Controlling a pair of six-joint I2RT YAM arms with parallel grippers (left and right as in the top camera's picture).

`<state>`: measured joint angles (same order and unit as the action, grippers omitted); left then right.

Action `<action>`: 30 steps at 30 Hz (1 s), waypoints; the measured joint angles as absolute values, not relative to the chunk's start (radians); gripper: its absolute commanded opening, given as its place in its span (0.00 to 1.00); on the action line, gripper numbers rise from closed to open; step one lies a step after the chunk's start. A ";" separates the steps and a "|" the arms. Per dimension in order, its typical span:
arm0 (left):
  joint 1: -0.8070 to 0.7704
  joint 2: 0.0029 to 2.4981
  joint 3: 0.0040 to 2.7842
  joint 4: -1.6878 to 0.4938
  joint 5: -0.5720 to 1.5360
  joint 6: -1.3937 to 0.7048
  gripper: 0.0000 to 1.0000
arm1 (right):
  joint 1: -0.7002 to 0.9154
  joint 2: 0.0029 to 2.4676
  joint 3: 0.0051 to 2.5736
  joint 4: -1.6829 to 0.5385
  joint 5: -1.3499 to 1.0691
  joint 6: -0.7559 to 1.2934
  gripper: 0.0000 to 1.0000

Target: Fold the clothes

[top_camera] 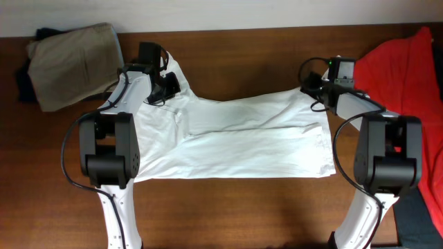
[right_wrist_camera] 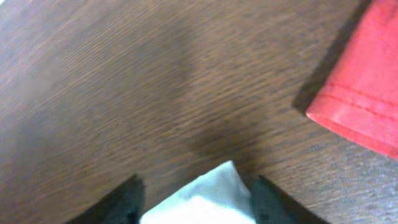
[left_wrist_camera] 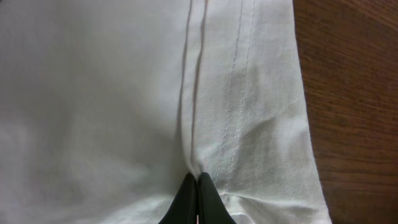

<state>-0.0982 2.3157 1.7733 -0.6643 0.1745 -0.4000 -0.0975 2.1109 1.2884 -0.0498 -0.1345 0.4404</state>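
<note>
A large white shirt [top_camera: 242,138] lies spread across the middle of the table. My left gripper [top_camera: 166,86] is at its far left part, shut on a pinched ridge of the fabric [left_wrist_camera: 194,124] beside a stitched hem; in the left wrist view the black fingertips [left_wrist_camera: 198,180] meet on the cloth. My right gripper [top_camera: 315,86] is at the shirt's far right corner. Its jaws stand open in the right wrist view, with the white corner [right_wrist_camera: 208,190] between the two fingers [right_wrist_camera: 127,193].
A red garment [top_camera: 408,62] is heaped at the right edge, its hem [right_wrist_camera: 367,106] close to my right gripper. A folded khaki garment [top_camera: 73,62] lies at the back left on something dark [top_camera: 24,83]. Bare wooden table [top_camera: 242,207] runs along the front.
</note>
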 measured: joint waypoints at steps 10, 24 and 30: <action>-0.098 2.316 1.774 -0.665 0.172 -0.400 0.00 | -0.080 2.114 1.288 -0.056 -0.086 0.442 0.20; -0.098 2.285 1.777 -0.692 0.155 -0.351 0.00 | -0.078 2.114 1.338 -0.196 -0.039 0.479 0.09; -0.098 2.155 1.779 -0.781 0.128 -0.336 0.00 | -0.078 2.114 1.373 -0.248 -0.037 0.479 0.08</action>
<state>-0.0982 2.1548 1.7786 -0.7815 0.1276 -0.3363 -0.0784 2.1143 1.3731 -0.2481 -0.0372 0.4793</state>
